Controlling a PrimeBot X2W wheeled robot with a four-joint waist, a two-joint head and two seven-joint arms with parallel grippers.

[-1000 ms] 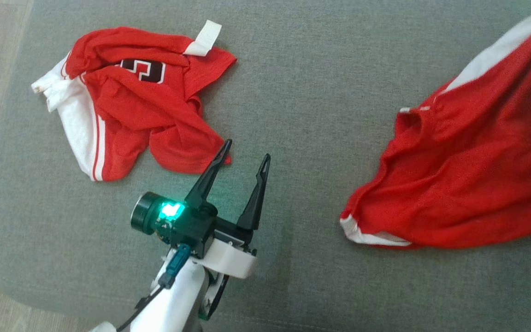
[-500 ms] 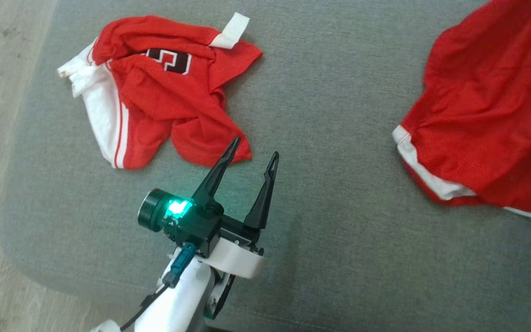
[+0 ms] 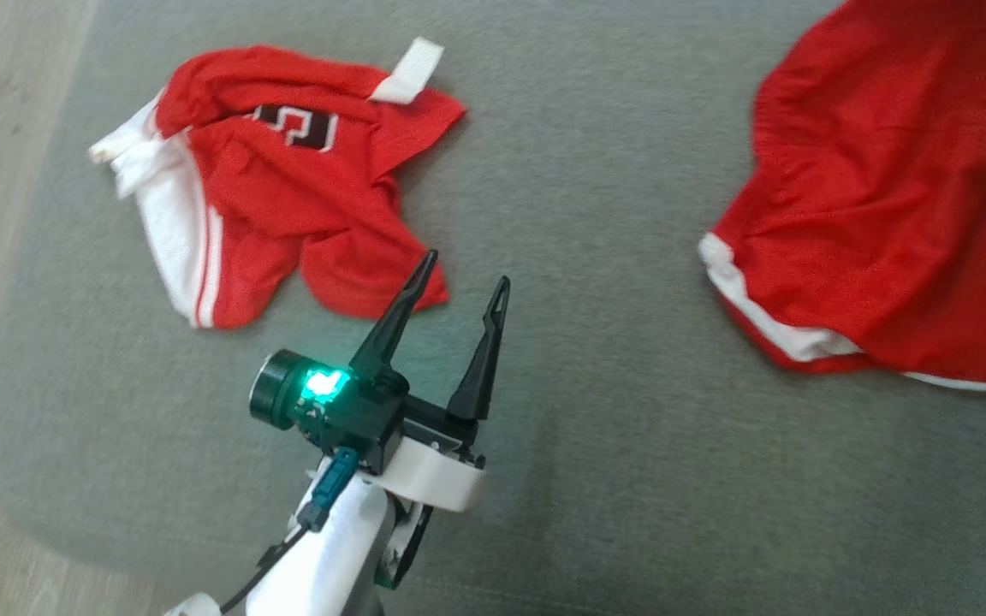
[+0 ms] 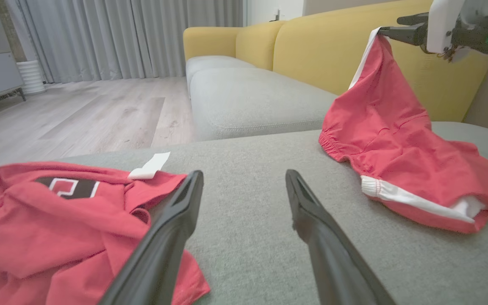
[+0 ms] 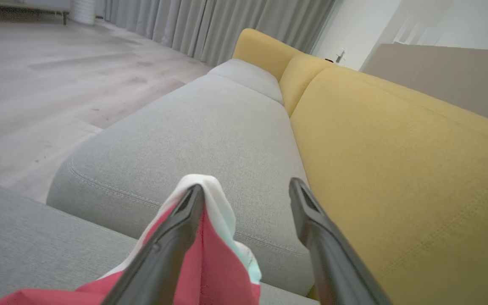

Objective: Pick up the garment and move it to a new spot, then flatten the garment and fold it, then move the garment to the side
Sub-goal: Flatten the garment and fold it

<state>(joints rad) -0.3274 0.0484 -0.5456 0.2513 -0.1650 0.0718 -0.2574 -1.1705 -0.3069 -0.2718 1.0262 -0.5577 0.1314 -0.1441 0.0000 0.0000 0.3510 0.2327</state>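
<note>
The right gripper (image 5: 246,185) stands with its fingers spread, and a white-hemmed fold of the red shorts (image 3: 878,214) is draped over one finger. The rest of the shorts trails down onto the grey cushion (image 3: 596,411) at its right side. The left gripper (image 3: 467,267) is spread too, holding nothing, poised above the cushion just beside a crumpled red jersey (image 3: 288,197). Behind the seat rises a yellow sofa back (image 5: 396,148); pale wooden floor (image 4: 79,114) runs to grey curtains (image 4: 121,38)
</note>
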